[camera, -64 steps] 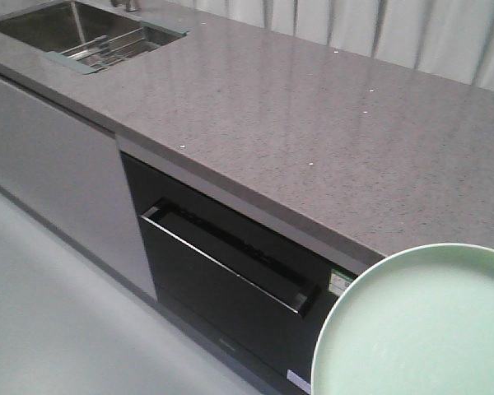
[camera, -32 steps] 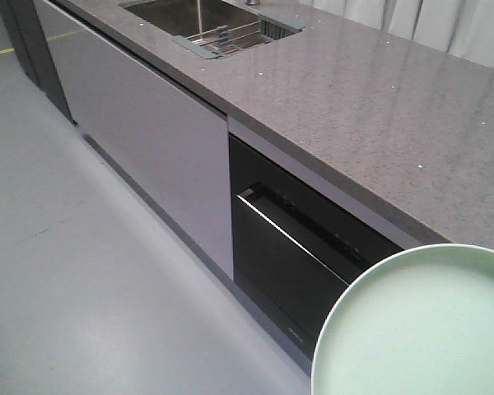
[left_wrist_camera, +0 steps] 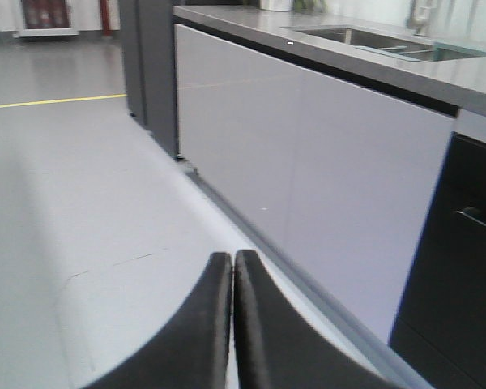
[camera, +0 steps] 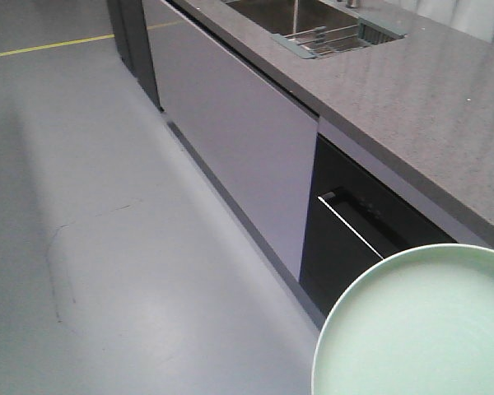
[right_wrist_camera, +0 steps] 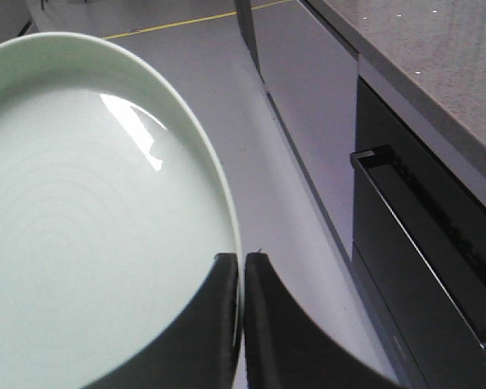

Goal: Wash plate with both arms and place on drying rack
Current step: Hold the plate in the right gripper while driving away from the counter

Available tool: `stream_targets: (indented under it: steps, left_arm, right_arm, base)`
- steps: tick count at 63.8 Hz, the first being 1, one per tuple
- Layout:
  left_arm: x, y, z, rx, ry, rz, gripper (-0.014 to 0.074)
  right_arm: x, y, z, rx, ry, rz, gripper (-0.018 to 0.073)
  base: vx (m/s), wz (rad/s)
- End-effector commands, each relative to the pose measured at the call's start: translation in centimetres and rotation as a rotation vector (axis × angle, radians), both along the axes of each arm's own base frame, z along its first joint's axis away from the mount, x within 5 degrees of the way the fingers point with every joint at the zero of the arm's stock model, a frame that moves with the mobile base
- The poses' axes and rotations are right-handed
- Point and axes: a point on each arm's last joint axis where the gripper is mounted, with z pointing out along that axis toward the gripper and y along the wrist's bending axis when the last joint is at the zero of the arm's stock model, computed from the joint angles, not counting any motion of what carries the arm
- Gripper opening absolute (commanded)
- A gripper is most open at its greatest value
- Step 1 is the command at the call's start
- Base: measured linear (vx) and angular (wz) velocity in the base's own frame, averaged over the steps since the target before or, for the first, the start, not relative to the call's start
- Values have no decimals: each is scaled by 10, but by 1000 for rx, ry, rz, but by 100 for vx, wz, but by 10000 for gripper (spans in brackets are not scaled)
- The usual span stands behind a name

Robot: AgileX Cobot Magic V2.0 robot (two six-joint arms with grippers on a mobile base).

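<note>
The pale mint-green plate (camera: pixel 420 329) fills the lower right of the front view and the left of the right wrist view (right_wrist_camera: pixel 89 235). My right gripper (right_wrist_camera: pixel 243 259) is shut on the plate's rim, holding it in the air beside the counter. My left gripper (left_wrist_camera: pixel 232 258) is shut and empty, above the floor in front of the cabinets. The drying rack (camera: pixel 333 37) of steel rods with teal end bars lies across the sink (camera: pixel 267 12) at the top of the front view, far from both grippers; it also shows in the left wrist view (left_wrist_camera: pixel 433 53).
A long grey stone counter (camera: pixel 428 90) runs along the right. Below it are pale cabinet fronts (camera: pixel 239 132) and a black dishwasher drawer with a handle (camera: pixel 354 230). Grey floor (camera: pixel 107 247) with a yellow line (camera: pixel 49 45) spreads to the left.
The view has swung left along the counter: sink and rack shifted from the upper left to the upper right, and more floor shows. The plate stays in the same corner.
</note>
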Motion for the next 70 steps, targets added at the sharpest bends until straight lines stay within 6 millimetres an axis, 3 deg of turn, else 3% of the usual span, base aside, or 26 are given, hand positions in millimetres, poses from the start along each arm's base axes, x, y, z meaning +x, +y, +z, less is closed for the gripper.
stream_targets:
  steps: [1, 70]
  left_arm:
    - [-1, 0, 16, -19, -112, -1, -6]
    - [-1, 0, 16, -19, -112, -1, -6]
  right_arm:
    - [3, 0, 14, 29, -85, -15, -1]
    - [3, 0, 14, 28, -85, -16, -1]
  base:
    - [-1, 44]
    - [7, 46]
